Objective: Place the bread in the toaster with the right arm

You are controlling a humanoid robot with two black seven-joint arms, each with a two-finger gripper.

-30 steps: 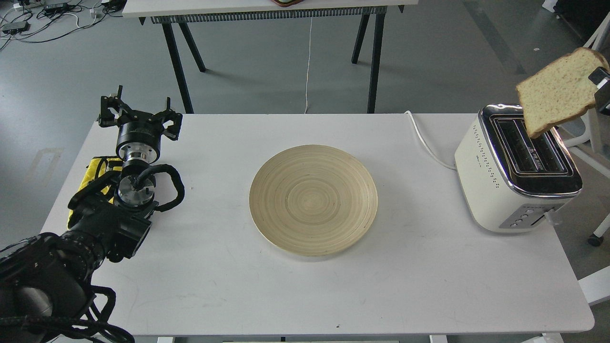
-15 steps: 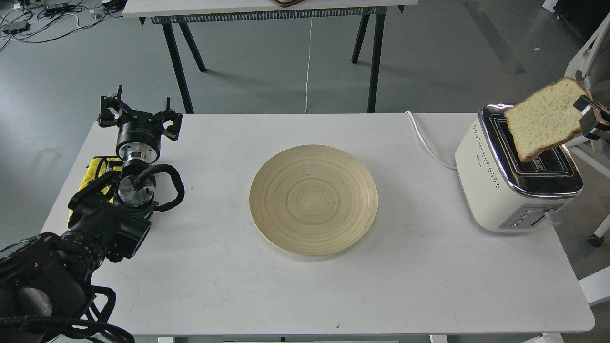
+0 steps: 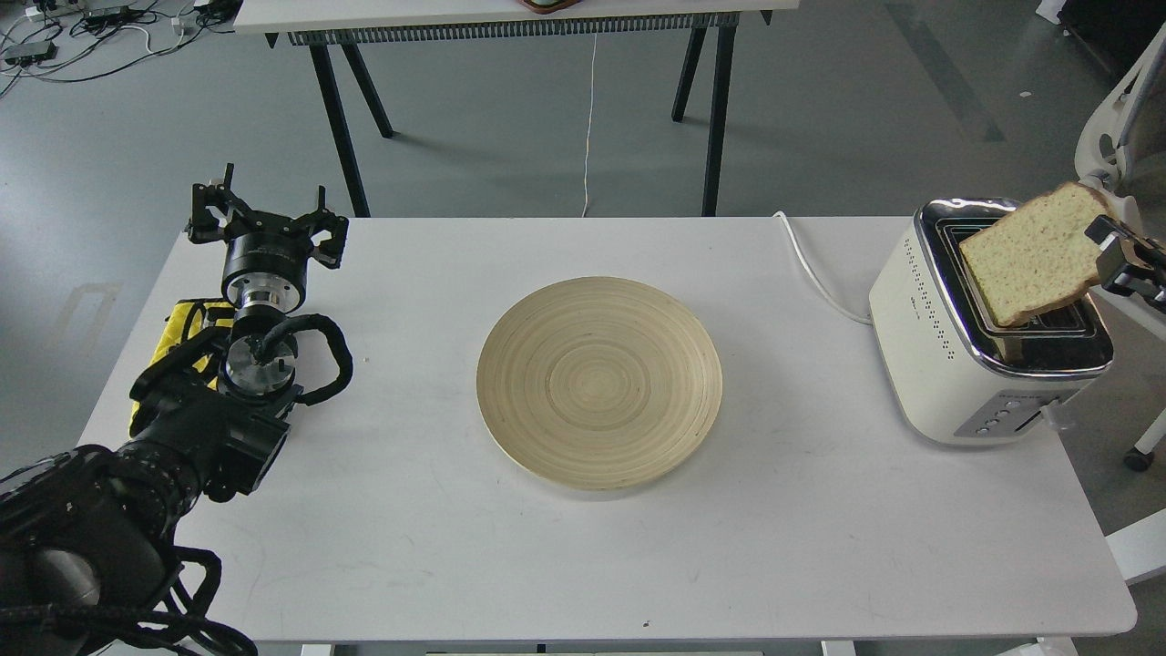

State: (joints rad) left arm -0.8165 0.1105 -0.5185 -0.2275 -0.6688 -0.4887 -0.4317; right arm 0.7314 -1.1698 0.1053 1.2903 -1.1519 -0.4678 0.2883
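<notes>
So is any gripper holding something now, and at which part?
The right gripper holds the bread by its right edge, tilted over the toaster. The left gripper is open and holds nothing.

The floor (image 3: pixel 510 137) is smooth grey, with a soft even light and only weak shadows. In front stands a white table (image 3: pixel 774 547) with rounded corners. Behind it, at the top edge, is a second table (image 3: pixel 455 14) with a white top and black slanted legs (image 3: pixel 337 118); 4 legs are visible. A thin white cable (image 3: pixel 590 118) hangs down from it to the floor. In the top left corner, some cables and small devices (image 3: pixel 82 27) lie on the floor. At the right edge, part of a white chair (image 3: pixel 1107 137) is seen.
</notes>
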